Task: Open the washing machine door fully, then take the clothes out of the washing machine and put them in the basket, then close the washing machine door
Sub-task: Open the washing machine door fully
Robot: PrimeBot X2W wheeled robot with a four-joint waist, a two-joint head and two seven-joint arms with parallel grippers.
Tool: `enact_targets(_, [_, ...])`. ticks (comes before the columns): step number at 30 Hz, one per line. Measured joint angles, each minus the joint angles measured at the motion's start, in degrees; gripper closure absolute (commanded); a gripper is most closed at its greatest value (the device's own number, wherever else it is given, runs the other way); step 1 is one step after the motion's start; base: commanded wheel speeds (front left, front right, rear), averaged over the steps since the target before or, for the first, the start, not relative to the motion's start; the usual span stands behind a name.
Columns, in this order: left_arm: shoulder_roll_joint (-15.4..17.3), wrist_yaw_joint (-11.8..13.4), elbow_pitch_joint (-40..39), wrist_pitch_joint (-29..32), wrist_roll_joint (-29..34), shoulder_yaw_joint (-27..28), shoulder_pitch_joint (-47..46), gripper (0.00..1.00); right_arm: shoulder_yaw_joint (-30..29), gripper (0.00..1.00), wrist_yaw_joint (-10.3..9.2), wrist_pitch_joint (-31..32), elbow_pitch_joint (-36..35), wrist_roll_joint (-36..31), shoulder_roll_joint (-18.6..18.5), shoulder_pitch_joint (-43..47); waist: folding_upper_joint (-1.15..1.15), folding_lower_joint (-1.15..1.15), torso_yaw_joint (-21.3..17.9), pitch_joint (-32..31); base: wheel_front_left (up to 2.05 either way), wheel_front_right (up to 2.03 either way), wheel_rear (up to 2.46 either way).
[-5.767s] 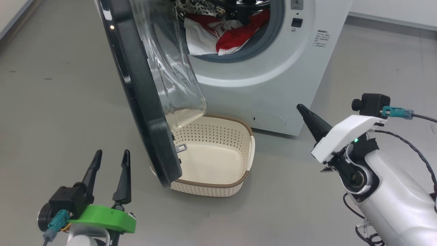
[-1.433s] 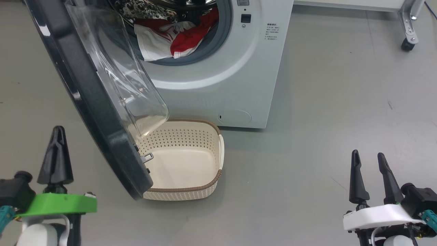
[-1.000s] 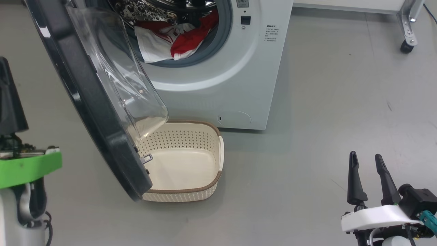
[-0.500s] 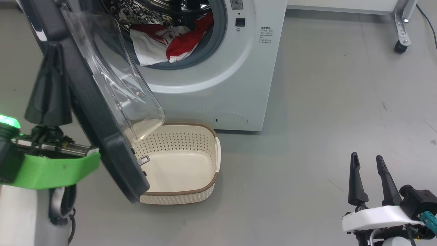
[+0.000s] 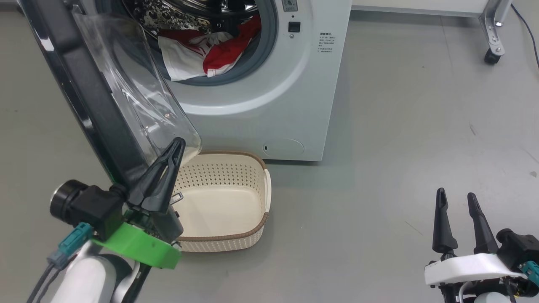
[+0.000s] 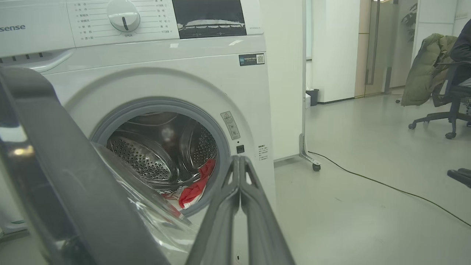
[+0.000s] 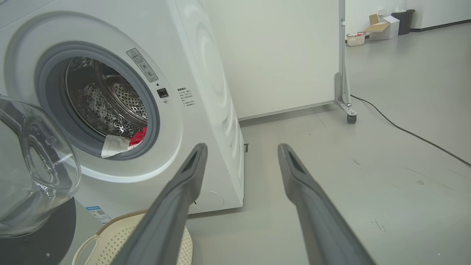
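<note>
Pointing forward with jaws shut, the left gripper (image 5: pixel 178 146) sits beside the glass bowl (image 5: pixel 134 80) of the washing machine door (image 5: pixel 84 101), above the basket (image 5: pixel 266 210). Pushing there, it may skid off the curved glass, leaving the door half open. Red clothes (image 5: pixel 223 50) lie in the drum (image 5: pixel 160 10). The right gripper (image 5: pixel 455 195) waits open. Moments earlier, the left gripper stood outside the door.

Grey floor (image 5: pixel 400 147), white washing machine (image 5: pixel 294 97) standing ahead of the jaws of the left gripper (image 5: pixel 180 143), cream basket (image 5: pixel 229 243) (brown-rimmed) close beside those jaws
</note>
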Motion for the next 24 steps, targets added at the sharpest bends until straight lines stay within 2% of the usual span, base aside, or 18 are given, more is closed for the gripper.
enact_targets(11, [-1.49, 0.00, 3.70, 3.86, -3.91, -3.50, 3.63, 1.00, -0.25, 0.00, 0.66, 0.00, 0.90, -0.14, 0.19, 0.00, 0.00, 0.00, 0.20, -0.47, 0.00, 0.00, 0.00])
enact_targets(24, [-1.94, 0.01, 9.54, 4.66, -6.06, -2.42, 5.86, 1.00, 0.05, 0.00, 1.45, 0.00, 1.51, -0.40, 0.44, -0.03, 0.00, 0.00, -0.93, -0.76, 0.00, 0.00, 0.00])
